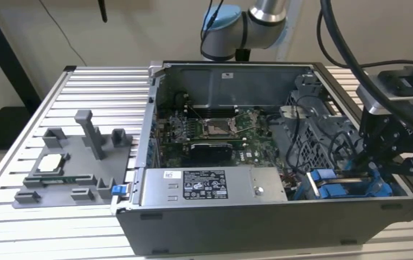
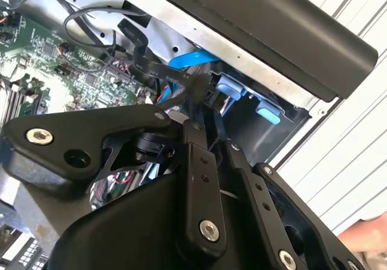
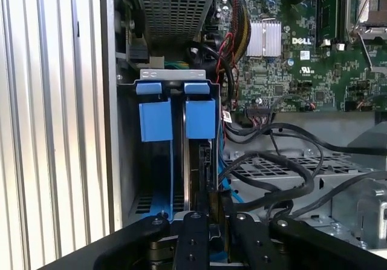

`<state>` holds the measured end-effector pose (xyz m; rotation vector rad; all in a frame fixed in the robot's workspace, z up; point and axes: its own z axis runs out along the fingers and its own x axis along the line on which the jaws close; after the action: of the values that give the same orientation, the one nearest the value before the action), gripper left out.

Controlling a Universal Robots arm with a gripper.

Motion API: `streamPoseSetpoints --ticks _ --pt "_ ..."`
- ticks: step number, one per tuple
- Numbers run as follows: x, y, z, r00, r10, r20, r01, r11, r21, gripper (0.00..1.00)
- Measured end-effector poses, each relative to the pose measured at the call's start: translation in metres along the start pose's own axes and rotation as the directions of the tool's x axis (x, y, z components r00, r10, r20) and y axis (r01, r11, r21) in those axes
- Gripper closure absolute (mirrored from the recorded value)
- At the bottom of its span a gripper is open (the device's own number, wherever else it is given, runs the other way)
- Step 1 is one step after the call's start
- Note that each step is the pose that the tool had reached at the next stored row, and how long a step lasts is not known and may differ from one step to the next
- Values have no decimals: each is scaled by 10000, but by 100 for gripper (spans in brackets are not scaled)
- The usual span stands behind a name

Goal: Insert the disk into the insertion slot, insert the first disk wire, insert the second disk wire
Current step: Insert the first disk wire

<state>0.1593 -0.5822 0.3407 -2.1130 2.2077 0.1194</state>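
At the exterior view's left, a grey fixture tray (image 1: pixel 83 187) carries a processor chip (image 1: pixel 51 161) among its upright posts. Right of it stands an open computer case (image 1: pixel 264 227) containing a green motherboard (image 1: pixel 214 130) at the far side and a grey power-supply box (image 1: pixel 264 189) along the near wall. In the case's near right corner, the insertion slot (image 3: pixel 172 74) holds the disk (image 3: pixel 200 118) in its blue carrier. The gripper (image 3: pixel 215 217) reaches down there, jaws narrow, pinching a black wire connector (image 2: pixel 202 94) just above the disk's end.
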Motion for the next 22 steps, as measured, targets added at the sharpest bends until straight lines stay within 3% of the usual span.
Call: streamPoseSetpoints --ticks 17,22 --pt "5 -5 5 10000 28 -14 -28 10000 -18 100" --pt "9 -5 38 10000 26 -35 -26 10000 -8 100"
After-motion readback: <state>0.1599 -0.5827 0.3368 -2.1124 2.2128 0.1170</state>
